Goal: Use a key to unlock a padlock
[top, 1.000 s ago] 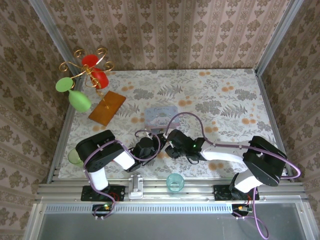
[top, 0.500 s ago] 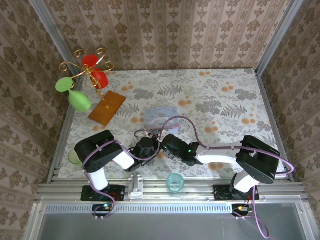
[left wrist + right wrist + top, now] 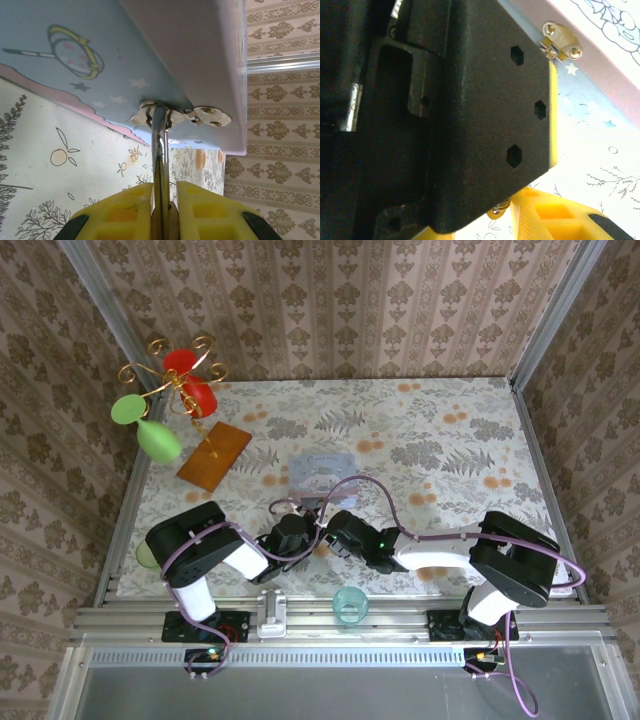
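In the left wrist view my left gripper [image 3: 165,187] is shut on the padlock. Its thin silvery shackle [image 3: 160,145] rises between the yellow fingers [image 3: 120,210] and passes through the metal hasp [image 3: 150,116] of the pale blue cartoon tin [image 3: 75,50]. A sliver of brass body shows low between the pads. From above, the left gripper [image 3: 298,536] and right gripper [image 3: 337,538] meet just in front of the tin [image 3: 320,470]. In the right wrist view the left gripper's black body [image 3: 445,115] blocks most of the sight. A small wire ring [image 3: 501,206] hangs beside one yellow finger [image 3: 560,215]; the key is hidden.
A teal cup [image 3: 350,603] stands at the near edge between the arm bases. An amber flat plate [image 3: 214,455] and a gold stand with red and green glasses [image 3: 170,390] are at the back left. Patterned walls close in three sides.
The right arm has turned its gripper a little and is closing it, still up against the left gripper. The left gripper has stayed on the padlock at the tin.
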Tool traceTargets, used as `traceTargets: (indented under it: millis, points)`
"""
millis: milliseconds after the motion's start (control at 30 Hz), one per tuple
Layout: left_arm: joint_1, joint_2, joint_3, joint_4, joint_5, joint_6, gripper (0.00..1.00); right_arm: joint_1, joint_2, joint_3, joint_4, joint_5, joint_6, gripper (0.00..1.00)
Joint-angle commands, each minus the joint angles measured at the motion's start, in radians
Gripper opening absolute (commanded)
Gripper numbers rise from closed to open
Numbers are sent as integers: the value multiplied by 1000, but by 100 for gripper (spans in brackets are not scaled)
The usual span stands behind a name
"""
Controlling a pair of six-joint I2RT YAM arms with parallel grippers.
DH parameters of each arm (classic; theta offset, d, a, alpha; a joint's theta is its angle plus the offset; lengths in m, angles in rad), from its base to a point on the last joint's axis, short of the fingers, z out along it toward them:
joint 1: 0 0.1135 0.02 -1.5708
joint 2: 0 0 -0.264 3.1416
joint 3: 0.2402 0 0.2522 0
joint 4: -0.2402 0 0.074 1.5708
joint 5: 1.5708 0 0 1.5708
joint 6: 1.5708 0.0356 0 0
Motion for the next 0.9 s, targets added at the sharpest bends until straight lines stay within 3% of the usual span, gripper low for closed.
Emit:
traceTargets:
  millis: [0, 100, 300, 400, 500, 633, 867]
  points:
    - [-15, -17, 17, 118, 18, 0, 0, 16, 46, 26, 6, 90, -32, 33]
    - [-16, -17, 14, 118, 17, -3, 0, 17, 58, 36, 17, 130, -15, 20]
    - [-17, -6, 6, 140, 15, -18, 0, 7, 47, 46, 26, 112, 7, 16]
    - [-16, -2, 5, 142, 16, -18, 0, -35, 26, 5, 57, 0, 64, 10]
    - [-16, -3, 7, 143, 18, -18, 0, -105, -19, -63, 126, -173, 147, 10]
    - [-17, 2, 2, 147, 18, -22, 0, -154, -71, -107, 161, -301, 214, 10]
    - [-14, 0, -4, 151, 18, -20, 0, -324, -90, -243, 344, -563, 393, 11]
